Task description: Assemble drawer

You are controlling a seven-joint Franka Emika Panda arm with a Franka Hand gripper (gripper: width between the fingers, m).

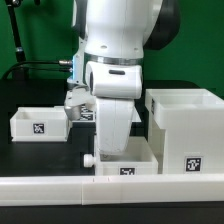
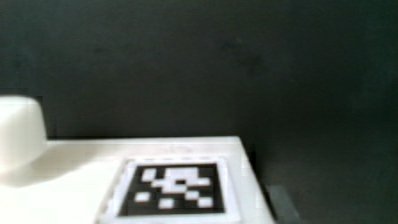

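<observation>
The tall white box shell (image 1: 185, 125) stands at the exterior view's right, open on top, with a tag on its front. One small tray (image 1: 35, 122) sits at the left. A second tray (image 1: 128, 162) with a round knob (image 1: 89, 158) lies at the front, just behind the rail. My gripper (image 1: 118, 150) reaches down into or onto this second tray. Its fingertips are hidden behind my own hand, so the jaws cannot be read. The wrist view shows a white tagged face (image 2: 178, 188) close up and a blurred white rounded shape (image 2: 18, 140) beside it, with no fingers visible.
A long low white border rail (image 1: 110, 190) runs along the front. The marker board (image 1: 78, 108) shows partly behind my arm. The table top (image 1: 30, 95) is black, and a green wall stands behind it.
</observation>
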